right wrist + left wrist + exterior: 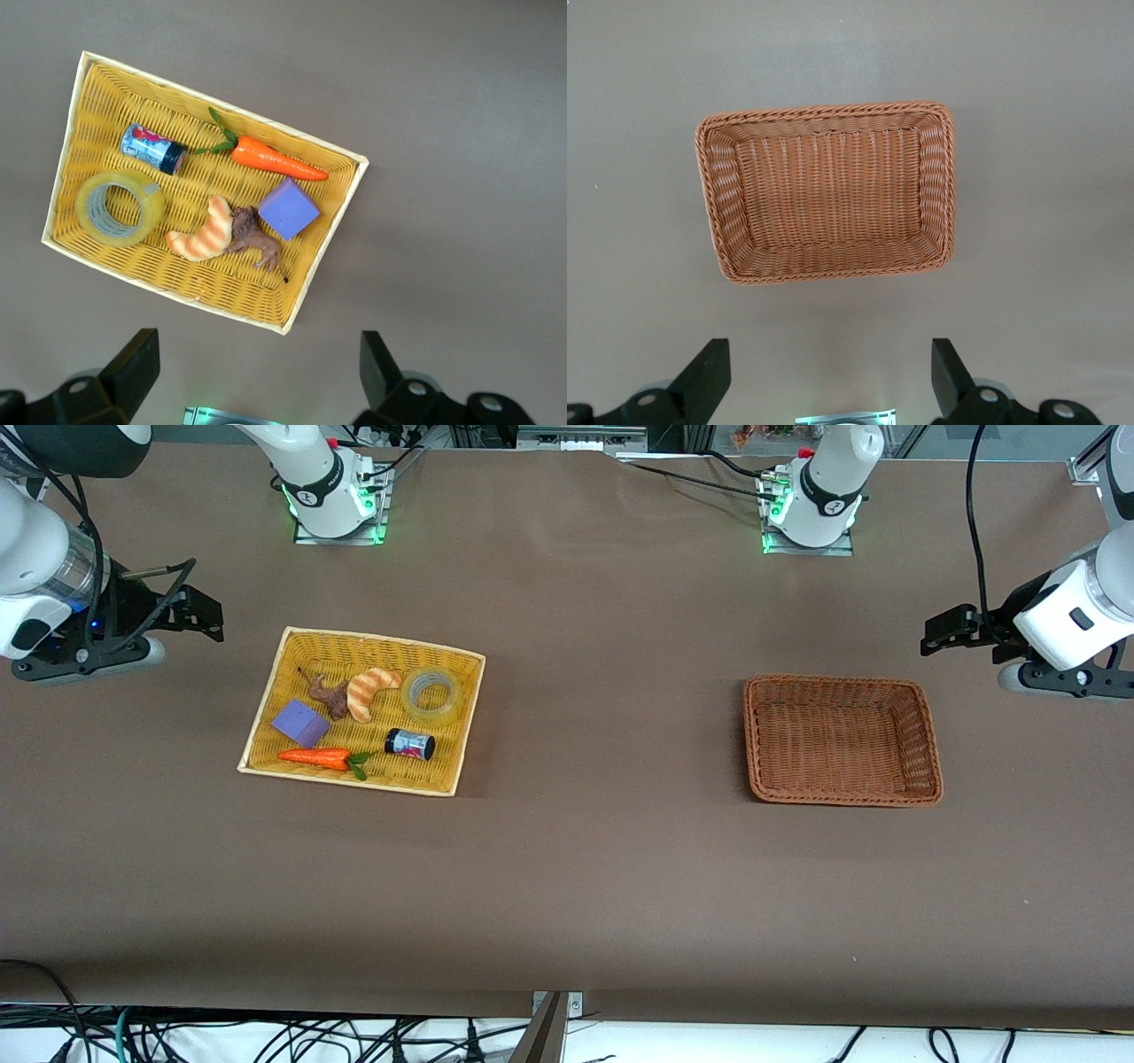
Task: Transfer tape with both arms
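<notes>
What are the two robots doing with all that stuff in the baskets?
Nothing is being held yet. The tape lies in the yellow basket with a carrot, a croissant, a purple block, a small jar and a brown toy animal. The right pincer hangs open beside that basket, and the left pincer hangs open near the brown basket, which has nothing in it.
</notes>
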